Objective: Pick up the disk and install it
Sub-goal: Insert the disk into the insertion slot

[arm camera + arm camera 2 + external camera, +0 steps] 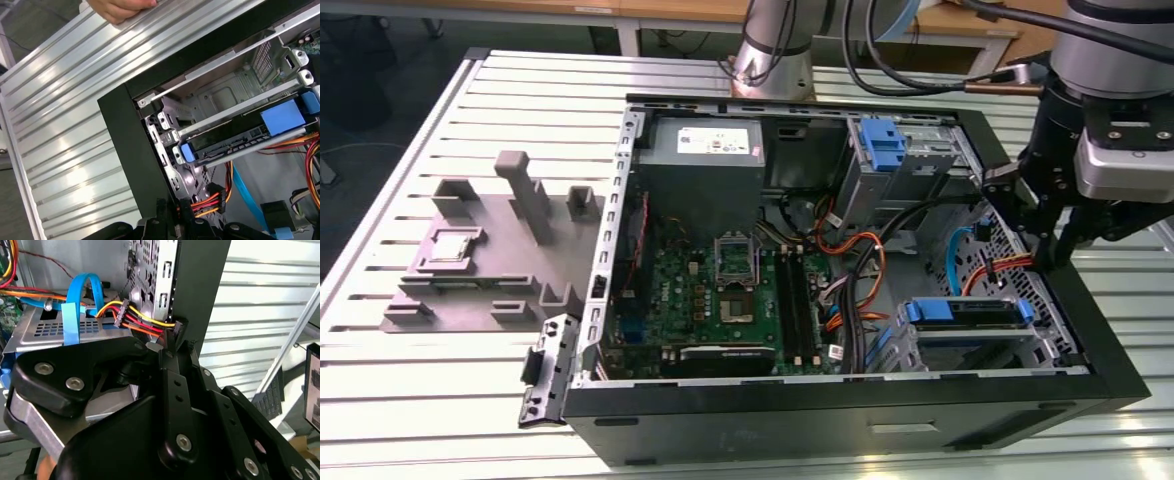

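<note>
An open black computer case [1107, 360] lies on the slatted table. The disk [965, 311] lies flat in its blue carrier on top of the metal drive cage, in the case's corner at the exterior view's lower right. The first wrist view shows the disk [240, 139] edge-on between the cage rails, its label hidden. My gripper [1057, 250] hangs at the case's wall on the exterior view's right, above and beside the cage. In the second wrist view my gripper [172, 342] is part open with nothing in it, its tips close to the wall edge and a bundle of red and yellow cables [140, 320].
A bare blue bracket [885, 148] stands in the cage at the back. A grey power supply box [700, 145] and the motherboard [720, 290] occupy the case. On the table at the exterior view's left rests a grey fixture [494, 250]. A hand [122, 7] rests on the table.
</note>
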Robot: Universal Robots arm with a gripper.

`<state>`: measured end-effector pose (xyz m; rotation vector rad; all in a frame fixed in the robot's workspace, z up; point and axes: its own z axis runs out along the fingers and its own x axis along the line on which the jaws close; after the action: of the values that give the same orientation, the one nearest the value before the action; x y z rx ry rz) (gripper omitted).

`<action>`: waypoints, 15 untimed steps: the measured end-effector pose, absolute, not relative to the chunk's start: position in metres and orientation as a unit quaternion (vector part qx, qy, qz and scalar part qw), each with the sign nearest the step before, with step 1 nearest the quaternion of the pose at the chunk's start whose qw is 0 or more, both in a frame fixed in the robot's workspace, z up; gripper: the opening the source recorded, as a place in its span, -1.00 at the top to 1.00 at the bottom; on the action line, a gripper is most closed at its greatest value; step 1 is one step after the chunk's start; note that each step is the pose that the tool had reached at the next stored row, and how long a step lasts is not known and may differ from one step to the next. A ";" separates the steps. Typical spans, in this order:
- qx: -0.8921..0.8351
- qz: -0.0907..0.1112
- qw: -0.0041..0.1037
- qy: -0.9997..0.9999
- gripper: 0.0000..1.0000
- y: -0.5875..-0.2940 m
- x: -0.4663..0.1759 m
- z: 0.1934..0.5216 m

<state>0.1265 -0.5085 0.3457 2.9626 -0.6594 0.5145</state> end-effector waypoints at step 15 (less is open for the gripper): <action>0.962 0.171 0.029 -0.213 0.55 -0.507 0.126 0.340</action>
<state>0.1260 -0.5069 0.3400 2.9664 -0.6585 0.5263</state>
